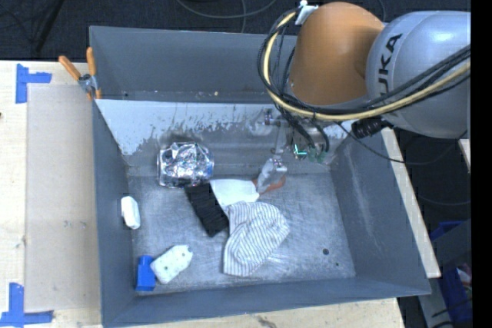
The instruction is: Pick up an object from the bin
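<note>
At the near left corner of the bin (369, 188) a blue block (144, 273) touches a pale lump (172, 263). To their right lies a crumpled striped cloth (254, 236). Farther back, a small white bottle (130, 212) sits by the left wall, and a black strip (207, 209) lies against a white sheet (233, 190). The claw (271, 177) hangs low at that sheet's right edge, just behind the cloth; I cannot tell whether it is open or closed. A foil ball (184, 164) lies farthest back, to the left.
</note>
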`<control>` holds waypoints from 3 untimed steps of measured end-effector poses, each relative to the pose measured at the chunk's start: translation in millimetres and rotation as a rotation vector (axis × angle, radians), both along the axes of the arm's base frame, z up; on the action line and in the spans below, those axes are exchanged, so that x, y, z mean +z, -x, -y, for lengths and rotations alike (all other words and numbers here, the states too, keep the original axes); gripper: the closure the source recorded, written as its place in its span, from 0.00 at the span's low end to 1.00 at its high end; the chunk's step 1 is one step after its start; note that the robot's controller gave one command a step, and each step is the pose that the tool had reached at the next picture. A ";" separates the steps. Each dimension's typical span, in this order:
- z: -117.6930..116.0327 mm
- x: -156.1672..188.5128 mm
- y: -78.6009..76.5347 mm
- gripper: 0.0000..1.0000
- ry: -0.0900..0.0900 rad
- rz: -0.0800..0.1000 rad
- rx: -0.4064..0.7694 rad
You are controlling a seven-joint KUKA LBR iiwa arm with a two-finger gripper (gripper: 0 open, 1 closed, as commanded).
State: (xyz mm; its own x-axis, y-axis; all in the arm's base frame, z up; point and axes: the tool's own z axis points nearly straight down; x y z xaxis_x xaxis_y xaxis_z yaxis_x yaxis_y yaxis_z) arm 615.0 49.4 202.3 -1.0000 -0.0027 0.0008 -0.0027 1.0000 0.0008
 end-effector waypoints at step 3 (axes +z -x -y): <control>20.1 13.2 3.2 1.00 0.000 0.003 -0.006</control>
